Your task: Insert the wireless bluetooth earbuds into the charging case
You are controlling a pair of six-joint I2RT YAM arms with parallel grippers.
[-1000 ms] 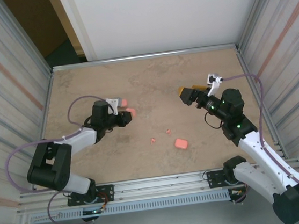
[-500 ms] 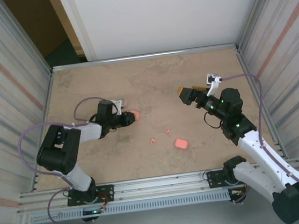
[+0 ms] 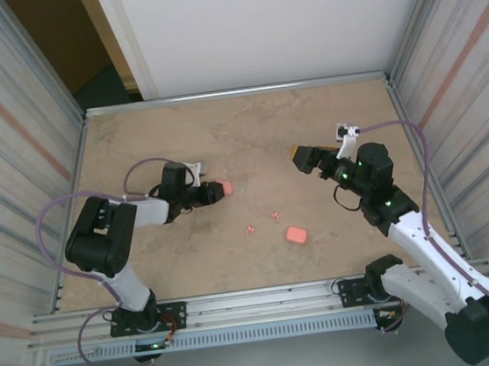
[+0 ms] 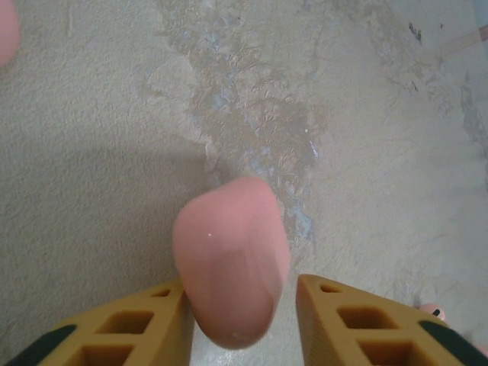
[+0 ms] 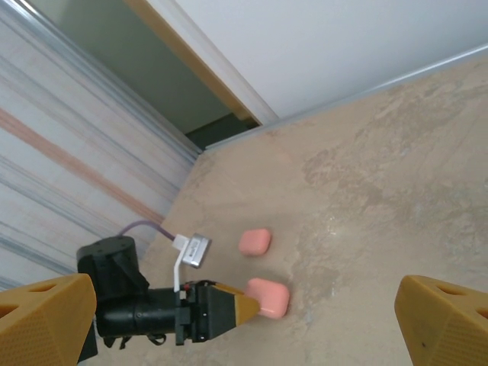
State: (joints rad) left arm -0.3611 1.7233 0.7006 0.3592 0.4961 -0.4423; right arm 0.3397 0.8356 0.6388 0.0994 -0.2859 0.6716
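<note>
A rounded pink charging case [image 4: 231, 259] lies on the table between the fingers of my left gripper [image 4: 240, 293]. The left finger touches it and a gap shows at the right finger, so the gripper is open. From above, this case [image 3: 221, 188] sits just off the left gripper [image 3: 208, 192]. Two tiny pink earbuds [image 3: 250, 229] [image 3: 277, 216] lie on the table towards the near side of centre. My right gripper [image 3: 303, 155] hangs wide open above the table with nothing in it, facing the left gripper [image 5: 217, 309] and its case [image 5: 268, 297].
A second pink case [image 5: 255, 242] lies just beyond the left gripper, and a third [image 3: 296, 234] sits near the earbuds. Striped walls [image 3: 27, 172] close in both sides, and a rail [image 3: 258, 298] runs along the near edge.
My left gripper has slid a little to the right with the pink case, and its jaws have parted from it. The left arm's elbow swung inward. The right arm has barely moved.
</note>
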